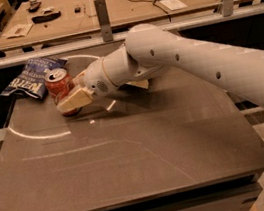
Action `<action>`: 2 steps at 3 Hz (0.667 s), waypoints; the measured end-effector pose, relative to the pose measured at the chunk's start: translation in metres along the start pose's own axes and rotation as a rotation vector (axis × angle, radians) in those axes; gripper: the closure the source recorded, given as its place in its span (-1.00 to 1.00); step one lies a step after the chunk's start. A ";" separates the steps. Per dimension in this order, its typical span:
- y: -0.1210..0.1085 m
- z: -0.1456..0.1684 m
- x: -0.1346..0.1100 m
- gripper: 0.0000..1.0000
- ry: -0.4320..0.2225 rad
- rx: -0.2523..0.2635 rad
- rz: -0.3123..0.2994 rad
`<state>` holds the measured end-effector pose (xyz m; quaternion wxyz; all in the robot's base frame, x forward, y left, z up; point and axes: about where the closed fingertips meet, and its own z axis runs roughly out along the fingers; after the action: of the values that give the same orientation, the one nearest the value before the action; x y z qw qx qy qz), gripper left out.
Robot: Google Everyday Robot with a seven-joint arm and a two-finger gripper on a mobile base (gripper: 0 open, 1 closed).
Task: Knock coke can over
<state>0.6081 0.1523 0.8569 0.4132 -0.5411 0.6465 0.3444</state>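
The coke can (59,83), red with a silver top, stands upright near the far left of the dark table (132,163). My gripper (72,101) is at the can's front right side, low down, and its cream tip overlaps the can's lower part. The white arm (201,65) reaches in from the right across the table's far half. The can's bottom edge still shows just below the gripper tip.
A blue chip bag (30,77) lies just behind and left of the can at the table's far left corner. A metal rail (110,38) runs along the back, with a cluttered wooden bench (119,3) beyond it.
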 end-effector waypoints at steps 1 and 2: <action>0.001 0.002 -0.001 0.31 0.000 -0.004 -0.001; 0.003 0.004 -0.002 0.76 0.000 -0.008 -0.003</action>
<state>0.6059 0.1566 0.8568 0.4116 -0.5435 0.6444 0.3463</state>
